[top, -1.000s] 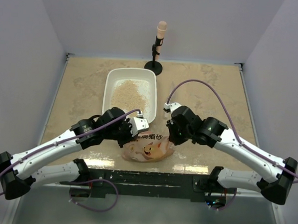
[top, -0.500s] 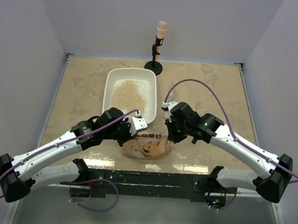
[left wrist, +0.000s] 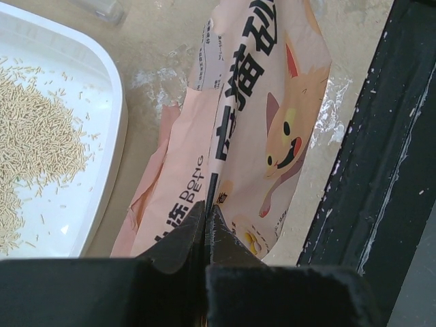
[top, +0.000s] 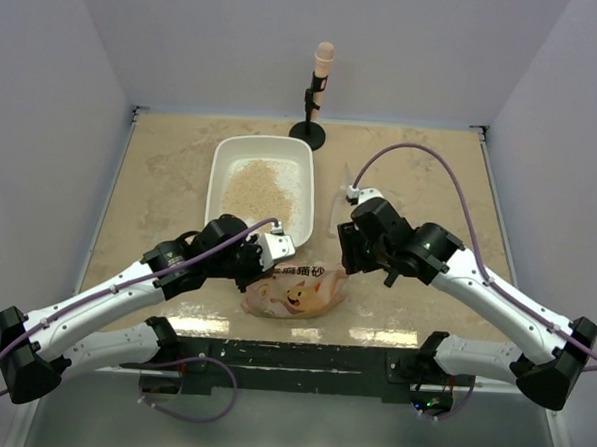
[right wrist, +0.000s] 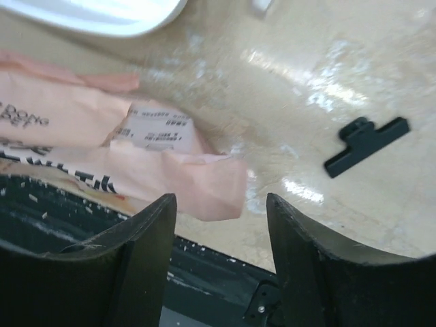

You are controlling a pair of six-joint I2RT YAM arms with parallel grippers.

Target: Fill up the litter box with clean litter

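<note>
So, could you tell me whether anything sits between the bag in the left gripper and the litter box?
Nothing visible does. Only a bare strip of table separates the bag from the litter box rim; the black clip lies off to the bag's other side.

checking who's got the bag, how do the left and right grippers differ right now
The left gripper is shut, pinching an edge of the orange-pink bag; the right gripper is open, clamping nothing. The left is on the bag's side next to the litter box; the right hangs by the bag's opposite corner. Both are raised well above the table, close to the bag.
</note>
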